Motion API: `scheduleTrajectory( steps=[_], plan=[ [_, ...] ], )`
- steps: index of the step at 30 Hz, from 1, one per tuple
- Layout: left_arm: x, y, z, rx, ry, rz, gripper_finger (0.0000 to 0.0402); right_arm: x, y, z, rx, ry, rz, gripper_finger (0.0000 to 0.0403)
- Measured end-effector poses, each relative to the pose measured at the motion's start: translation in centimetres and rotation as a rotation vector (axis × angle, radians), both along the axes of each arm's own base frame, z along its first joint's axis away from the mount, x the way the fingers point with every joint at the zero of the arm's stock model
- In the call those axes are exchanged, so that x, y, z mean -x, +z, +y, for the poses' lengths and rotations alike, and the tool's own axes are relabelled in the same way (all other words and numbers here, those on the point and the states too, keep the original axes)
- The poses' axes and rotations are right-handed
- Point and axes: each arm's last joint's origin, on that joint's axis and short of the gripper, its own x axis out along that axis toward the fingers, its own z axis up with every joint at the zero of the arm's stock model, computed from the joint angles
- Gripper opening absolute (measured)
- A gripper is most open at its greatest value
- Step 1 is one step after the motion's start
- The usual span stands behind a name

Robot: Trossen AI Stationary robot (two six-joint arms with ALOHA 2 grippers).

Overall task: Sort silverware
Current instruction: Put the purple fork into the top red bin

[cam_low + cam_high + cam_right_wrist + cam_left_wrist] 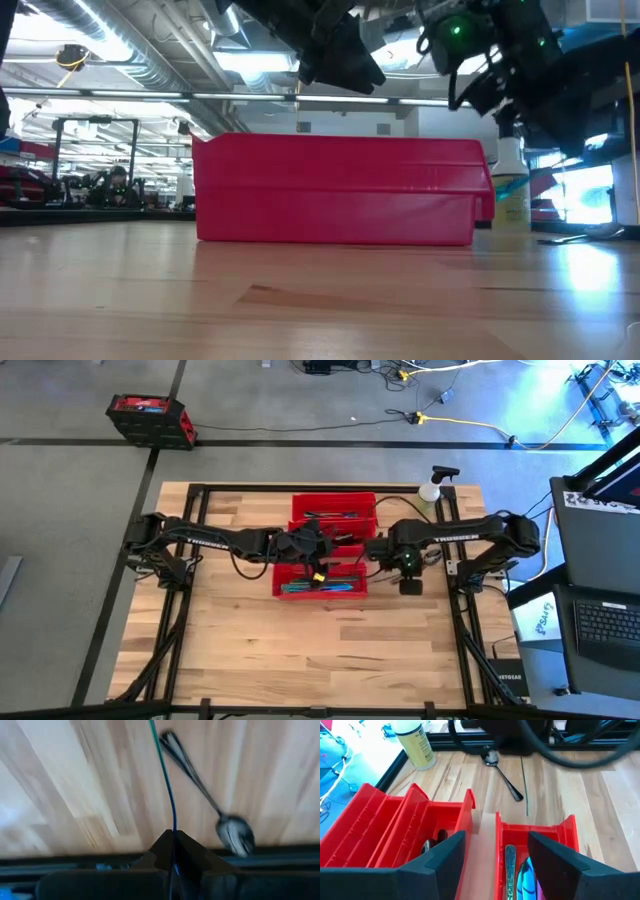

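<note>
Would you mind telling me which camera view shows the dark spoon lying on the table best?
The left wrist view: the dark spoon lies whole on bare wood, bowl to handle tip. The right wrist view shows it blurred beside the right hand. I cannot find it in the high or low views.

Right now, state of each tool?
Left tool: open, empty, above the red bins.
Right tool: shut on a slim iridescent piece of silverware, above the table.

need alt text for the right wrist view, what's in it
The right gripper has its jaws shut on the end of a thin iridescent blue-green piece of silverware, seen edge-on above the wooden table. A dark spoon lies on the table beside it, bowl toward the gripper.
</note>
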Motion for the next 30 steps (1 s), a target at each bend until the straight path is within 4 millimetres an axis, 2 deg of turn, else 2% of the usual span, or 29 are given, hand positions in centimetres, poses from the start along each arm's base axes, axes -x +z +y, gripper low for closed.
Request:
scheduleTrajectory(
  steps=[5, 10, 15, 19, 25, 30],
  plan=[
    [-0.1, 0.1, 0.0, -0.002, -0.001, -0.012, 0.0201, 1.1, 2.1, 0.0, 0.036, -0.011, 0.031, 0.0],
    [-0.6, 1.2, -0.1, 0.098, 0.013, -0.157, 0.0201, 1.6, 4.5, 0.1, 0.061, -0.05, -0.084, 0.0],
    [-0.8, 1.6, -0.4, 0.06, -0.058, -0.185, 0.0204, 2.2, 7.4, 0.6, 0.076, -0.068, -0.221, 0.0],
    [-1.0, 1.9, -0.6, -0.012, -0.173, -0.213, 0.0231, 2.5, 9.7, 1.0, 0.088, -0.076, -0.327, 0.0],
    [-1.4, 2.6, -0.5, -0.054, -0.188, -0.306, 0.0288, 2.7, 12.7, 1.3, 0.129, -0.062, -0.458, 0.0],
    [-2.5, 1.4, -0.4, -0.076, -0.186, -0.322, 0.0315, 2.2, 14.4, 1.4, 0.136, -0.052, -0.587, 0.0]
  ],
)
